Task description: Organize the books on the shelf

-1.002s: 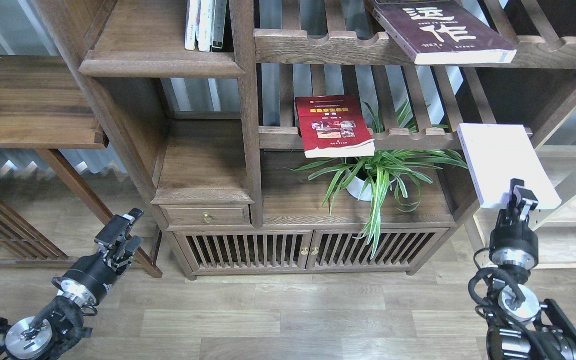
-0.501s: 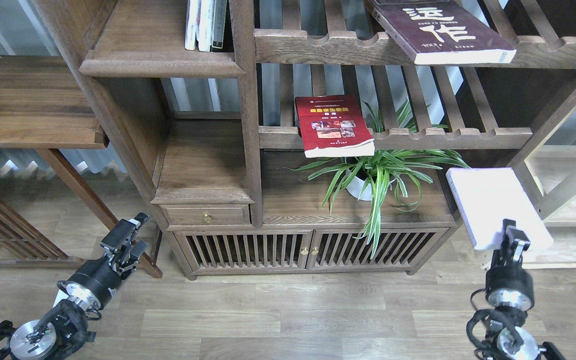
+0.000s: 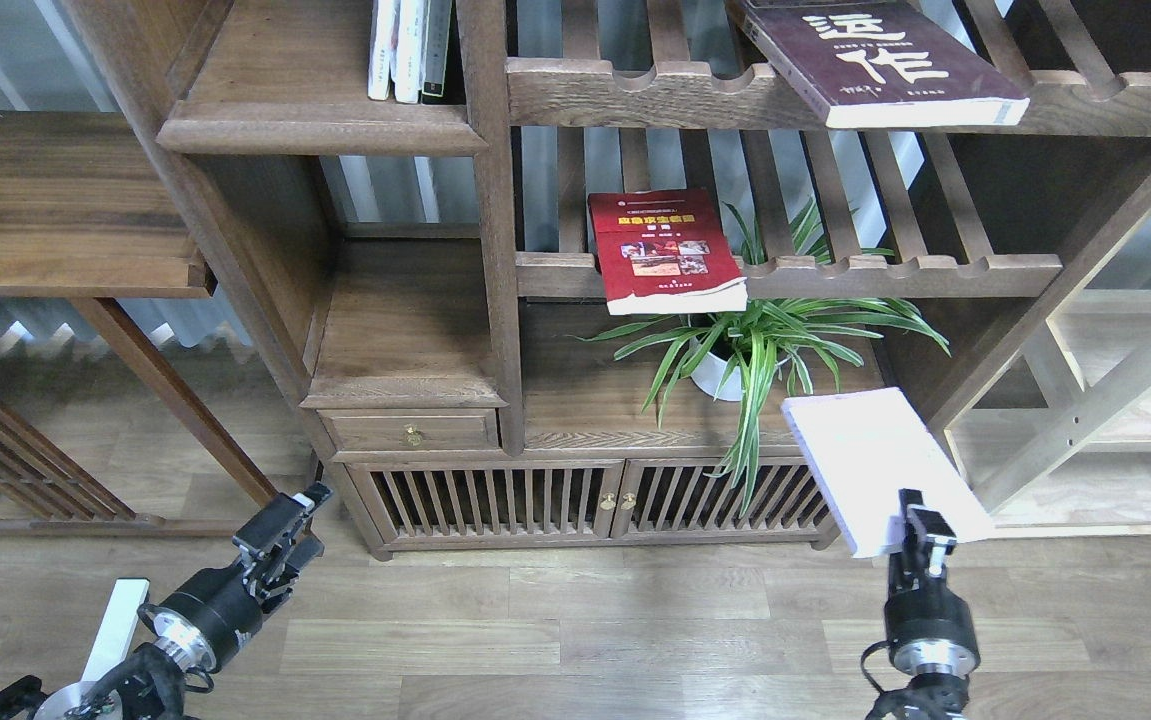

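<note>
My right gripper (image 3: pixel 920 522) is shut on the near edge of the pale lavender-white book (image 3: pixel 875 460) and holds it flat in the air in front of the low cabinet. The red book (image 3: pixel 663 250) lies on the middle slatted rack and overhangs its front rail. On the top slatted rack lies the maroon book (image 3: pixel 880 55) with white characters. The dark plank shelf (image 3: pixel 320 128) with a moulded lip is at the upper left, with a few upright books (image 3: pixel 410 50) at its right end. My left gripper (image 3: pixel 287 530) hangs open and empty, low at the left.
A potted spider plant (image 3: pixel 750 350) stands on the cabinet top under the red book. A second plank compartment (image 3: pixel 405 340) sits above a small drawer (image 3: pixel 413 432). The pale wood unit (image 3: pixel 1115 400) is at the right and a dark side table (image 3: pixel 55 200) at the left.
My right gripper has carried the pale book down and to the left, away from the middle slatted rack. My left arm has dropped lower and shifted a little to the right.
</note>
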Motion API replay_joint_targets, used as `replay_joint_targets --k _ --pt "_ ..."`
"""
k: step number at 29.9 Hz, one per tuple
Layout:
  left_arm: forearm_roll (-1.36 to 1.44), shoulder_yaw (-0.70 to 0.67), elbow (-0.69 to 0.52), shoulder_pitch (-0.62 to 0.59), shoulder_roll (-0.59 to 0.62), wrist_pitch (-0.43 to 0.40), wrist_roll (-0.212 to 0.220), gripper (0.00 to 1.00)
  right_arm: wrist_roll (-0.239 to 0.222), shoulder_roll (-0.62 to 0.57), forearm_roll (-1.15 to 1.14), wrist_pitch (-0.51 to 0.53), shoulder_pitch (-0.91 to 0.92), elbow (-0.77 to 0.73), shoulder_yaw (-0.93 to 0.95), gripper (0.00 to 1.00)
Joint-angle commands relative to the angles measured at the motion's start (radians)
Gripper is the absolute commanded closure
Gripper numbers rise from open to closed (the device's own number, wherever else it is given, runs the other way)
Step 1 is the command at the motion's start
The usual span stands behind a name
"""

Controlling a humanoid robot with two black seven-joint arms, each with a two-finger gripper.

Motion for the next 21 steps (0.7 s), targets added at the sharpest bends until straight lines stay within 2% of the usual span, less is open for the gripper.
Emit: replay_joint_targets --k 1,10,16,21 --pt "0.004 0.046 -0.03 -0.003 0.031 0.0 0.013 0.01 -0.005 -0.004 -0.011 0.0 -0.001 0.005 -0.062 0.96" --pt "-0.05 0.105 -0.118 -0.004 0.07 0.0 0.015 0.01 -0.006 -0.015 -0.028 0.0 0.027 0.026 -0.187 0.96" --pt "-0.093 0.186 -0.153 -0.011 0.082 0.0 0.015 0.02 -0.008 -0.017 -0.04 0.0 0.09 0.051 -0.28 0.96" --pt "-0.197 0.246 -0.228 -0.012 0.103 0.0 0.015 0.01 -0.006 0.002 -0.055 0.0 0.11 0.06 -0.357 0.96"
